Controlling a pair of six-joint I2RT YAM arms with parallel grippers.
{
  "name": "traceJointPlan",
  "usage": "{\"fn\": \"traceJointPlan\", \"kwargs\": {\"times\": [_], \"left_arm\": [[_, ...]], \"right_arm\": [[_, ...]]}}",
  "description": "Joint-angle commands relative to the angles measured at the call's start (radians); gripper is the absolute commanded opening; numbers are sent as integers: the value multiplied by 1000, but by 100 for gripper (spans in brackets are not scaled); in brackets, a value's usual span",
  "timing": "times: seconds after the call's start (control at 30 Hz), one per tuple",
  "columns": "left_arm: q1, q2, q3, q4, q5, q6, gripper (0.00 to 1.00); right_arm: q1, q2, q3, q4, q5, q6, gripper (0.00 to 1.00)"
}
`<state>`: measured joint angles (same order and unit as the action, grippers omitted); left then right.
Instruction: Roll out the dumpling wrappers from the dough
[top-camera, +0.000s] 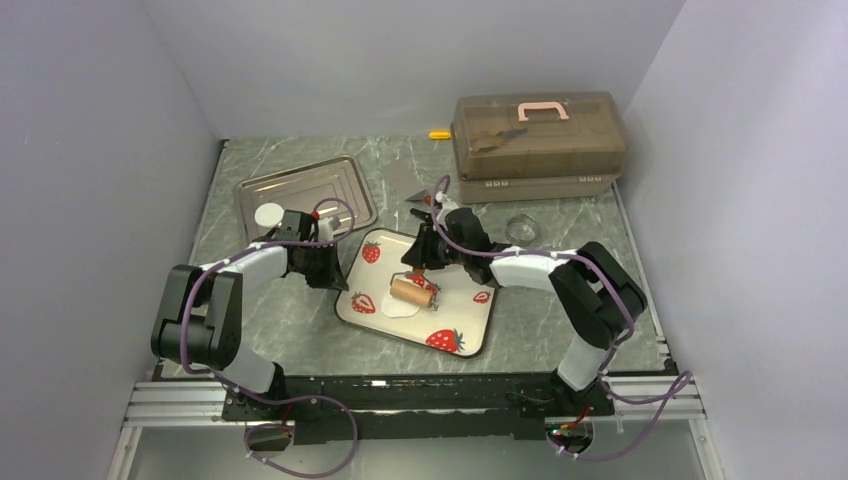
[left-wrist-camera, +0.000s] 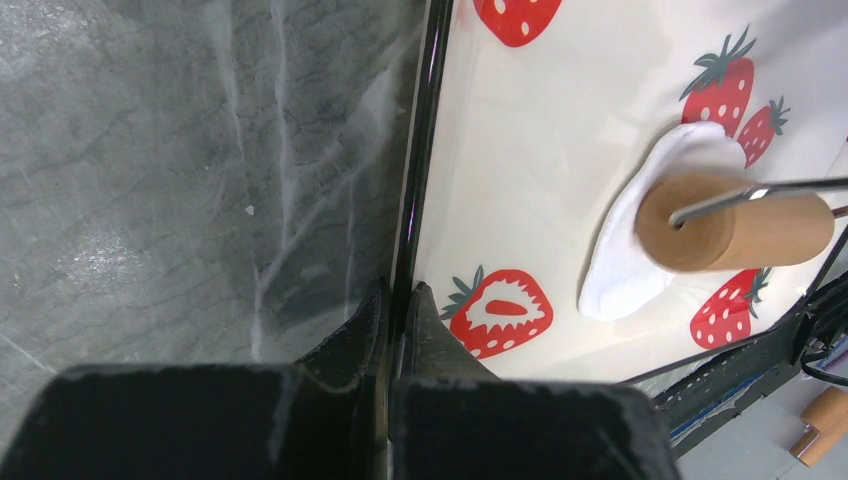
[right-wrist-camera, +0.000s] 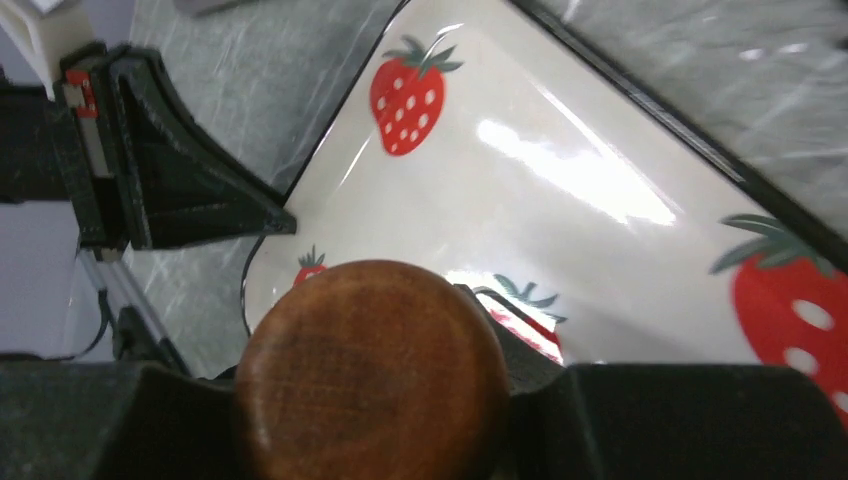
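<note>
On strawberry tray (top-camera: 462, 312): wooden roller (top-camera: 412, 293) atop dough (top-camera: 398, 309); right gripper (right-wrist-camera: 370, 385) apparently clamped on its handle; left gripper (left-wrist-camera: 397, 300) pinching tray rim.

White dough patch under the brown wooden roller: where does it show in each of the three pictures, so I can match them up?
Top external: the flattened white dough patch lies mid-tray, partly under the brown wooden roller.
Left wrist: at right, the dough sits beneath the roller's end.
Right wrist: not in it; the roller's round handle fills the foreground.
Shared landmark: the cream strawberry-printed tray, in all three.
</note>
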<state>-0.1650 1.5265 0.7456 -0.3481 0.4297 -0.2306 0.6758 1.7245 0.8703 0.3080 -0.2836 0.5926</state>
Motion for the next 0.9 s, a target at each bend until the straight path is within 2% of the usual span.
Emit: {"fn": "traceJointPlan", "kwargs": {"times": [0.0, 0.2, 0.57, 0.67, 0.8, 0.87], "left_arm": [[17, -23, -2, 26, -70, -9, 0], [18, -4, 4, 23, -62, -10, 0], [20, -14, 1, 26, -66, -11, 0], [19, -14, 1, 26, -69, -14, 0], [21, -11, 0, 29, -69, -17, 0], [22, -9, -2, 28, -71, -19, 0]], "right_arm": [[-33, -58, -115, -7, 250, -14, 0], [-94, -106, -155, -78, 302, -58, 0], [-141, -237, -6, -189, 219, -112, 0], [-211, -309, -46, -168, 136, -26, 0], [-367, -374, -221, -29, 43, 206, 0], [-408, -361, -291, 15, 28, 262, 0]]}}
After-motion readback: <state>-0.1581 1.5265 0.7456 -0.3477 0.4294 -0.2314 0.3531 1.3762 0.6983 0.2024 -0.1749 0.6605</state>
